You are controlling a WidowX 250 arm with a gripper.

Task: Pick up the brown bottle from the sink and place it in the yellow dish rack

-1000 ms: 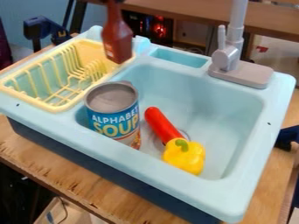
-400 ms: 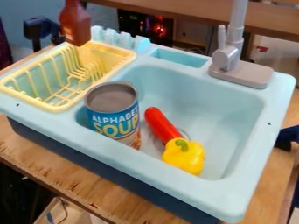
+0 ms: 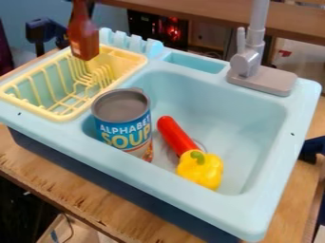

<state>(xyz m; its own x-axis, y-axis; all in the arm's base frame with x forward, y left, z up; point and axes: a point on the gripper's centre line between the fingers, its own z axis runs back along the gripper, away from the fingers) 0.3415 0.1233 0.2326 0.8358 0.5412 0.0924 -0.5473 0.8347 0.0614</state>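
The gripper is closed on the neck of the brown bottle, which hangs upright by the yellow rack, where too low a pass could catch its base on the rim and twist it loose.

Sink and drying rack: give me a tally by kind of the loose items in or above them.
Bottle: 1, the brown bottle above the yellow rack
Can: 1, the soup can
Bell pepper: 1, the yellow pepper
Long red piece: 1
Total: 4
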